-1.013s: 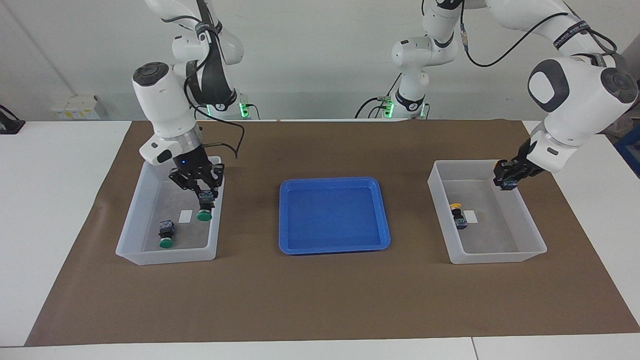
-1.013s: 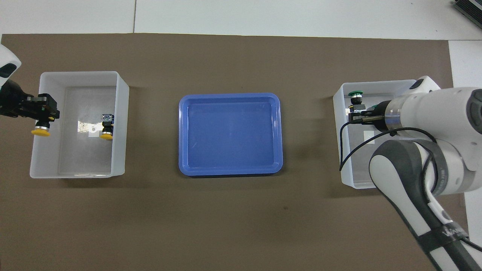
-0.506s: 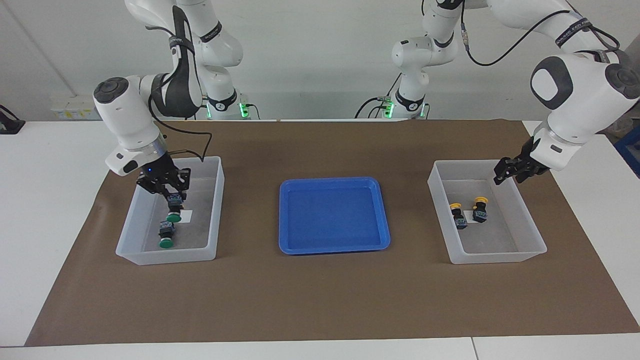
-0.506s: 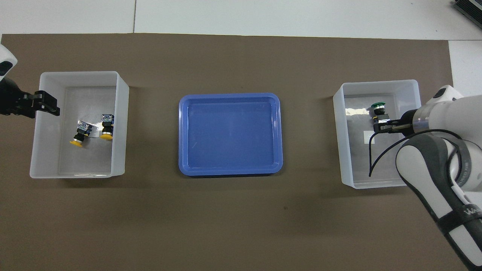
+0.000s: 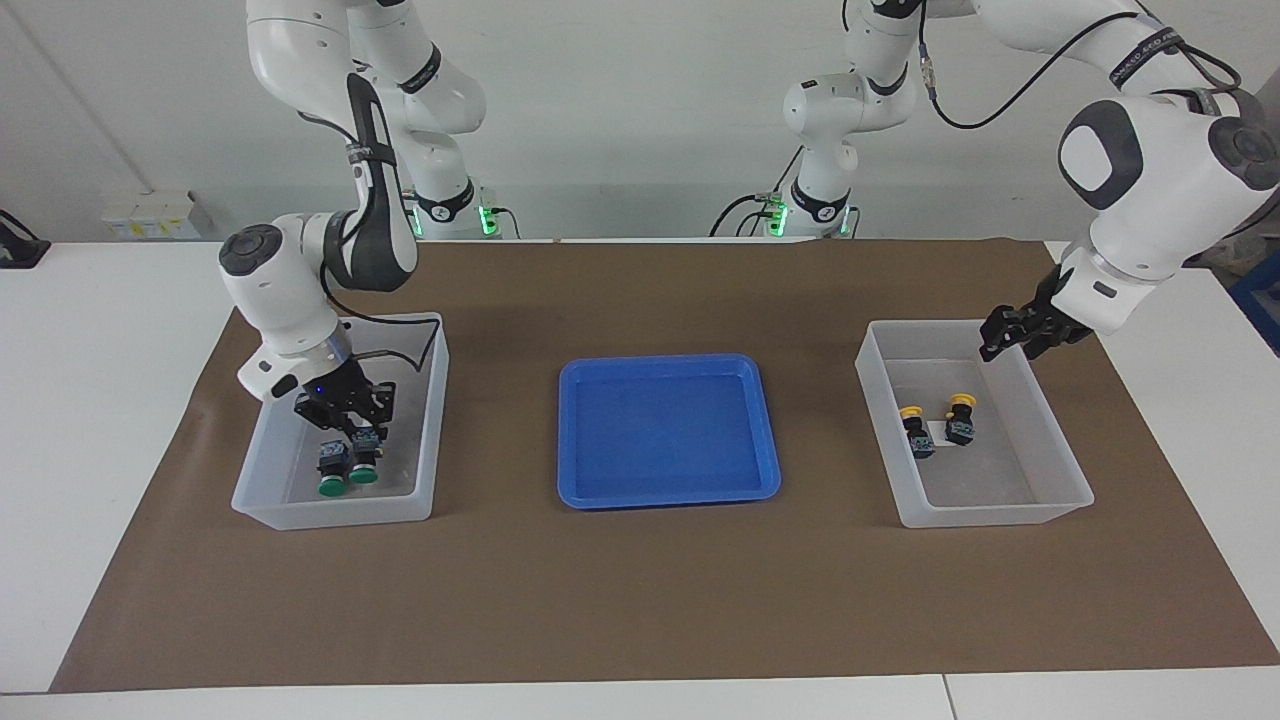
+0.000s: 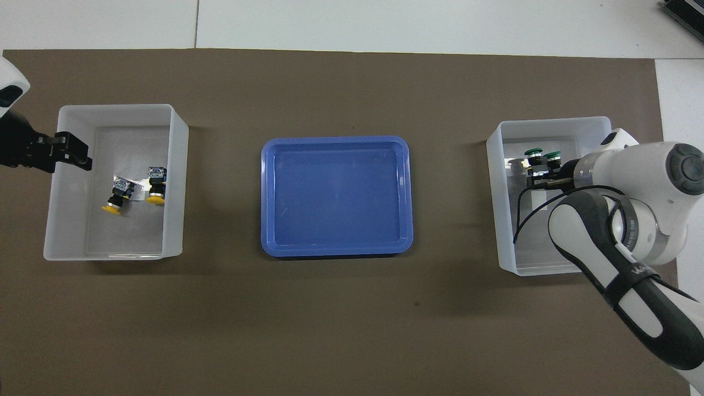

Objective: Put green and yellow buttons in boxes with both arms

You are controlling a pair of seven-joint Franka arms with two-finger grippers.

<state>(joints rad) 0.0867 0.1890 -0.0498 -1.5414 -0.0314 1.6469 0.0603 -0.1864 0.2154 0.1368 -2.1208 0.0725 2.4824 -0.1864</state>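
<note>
Down inside the box (image 5: 258,470) at the right arm's end of the table, the main risk is a clumsy let-go. The right gripper (image 5: 362,437) has its fingertips closed on the held green button (image 5: 364,462), which lies on its side right beside the other green button (image 5: 332,472), the two nearly touching. If the jaws spread wide here, an outer link could nudge the neighbour or roll the held one over. If the arm lifts before the fingers part fully, the button could be dragged up against the box wall. The cable looping off the wrist also hangs close to the rim and might snag on it.

That right arm is folded low, its wrist pitched steeply down so the gripper points into the end of the box farther from the robots.

At the left arm's end, the left gripper (image 5: 1003,340) hangs over the rim of the second box (image 5: 1062,455), jaws partly apart and holding nothing. Its forearm slants down from a raised elbow. Both yellow buttons (image 5: 962,418) lie on the floor of that box, close together near the label. The blue tray (image 5: 668,495) sits between the two boxes.
</note>
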